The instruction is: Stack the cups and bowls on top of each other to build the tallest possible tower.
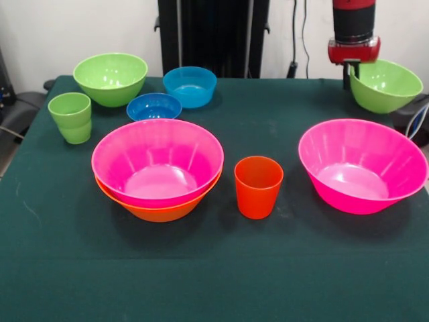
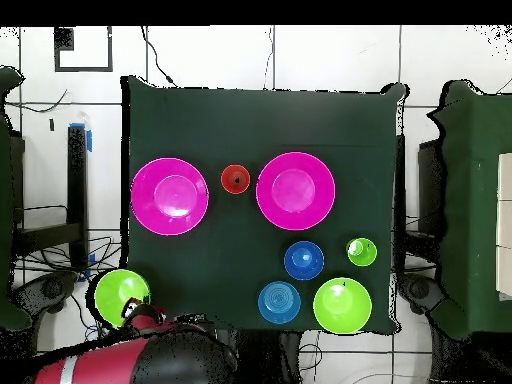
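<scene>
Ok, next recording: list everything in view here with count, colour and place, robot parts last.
Pink bowls: 2; one nested in the orange bowl, one alone at front-view right.
Orange bowl: 1, under the pink one, front-view left of centre.
Green bowls: 2; far left corner, and tilted at the far right edge by the gripper.
Light blue bowl: 1, far side, centre-left.
Dark blue bowl: 1, in front of the light blue.
Green cup: 1, left edge.
Orange-red cup: 1, between the pink bowls.
Table: 1, dark green cloth.
Gripper: 1, red and black, at the tilted bowl's rim; open or shut unclear.

Pink bowls (image 1: 158,161) — one nested in orange (image 1: 157,209); orange-red cup (image 1: 258,186); dark green tablecloth (image 1: 214,275).
</scene>
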You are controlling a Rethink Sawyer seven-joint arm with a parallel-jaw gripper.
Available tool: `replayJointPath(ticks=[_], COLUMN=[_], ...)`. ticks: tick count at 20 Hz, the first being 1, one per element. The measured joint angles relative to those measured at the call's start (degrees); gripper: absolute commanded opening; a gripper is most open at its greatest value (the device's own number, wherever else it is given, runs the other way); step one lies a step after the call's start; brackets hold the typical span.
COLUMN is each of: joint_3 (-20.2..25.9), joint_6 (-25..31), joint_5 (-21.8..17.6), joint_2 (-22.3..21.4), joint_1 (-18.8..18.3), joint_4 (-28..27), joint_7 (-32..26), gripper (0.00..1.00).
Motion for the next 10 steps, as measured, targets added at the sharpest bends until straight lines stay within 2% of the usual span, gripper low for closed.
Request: replayJointPath(ticks=[10], joint_3=[-1.0], joint_6=[0.5], joint_5=[0.0], joint_2=[-3.6], joint_1=[0.2], joint_4=[0.0], joint_7=[0.0], gripper=[0.0])
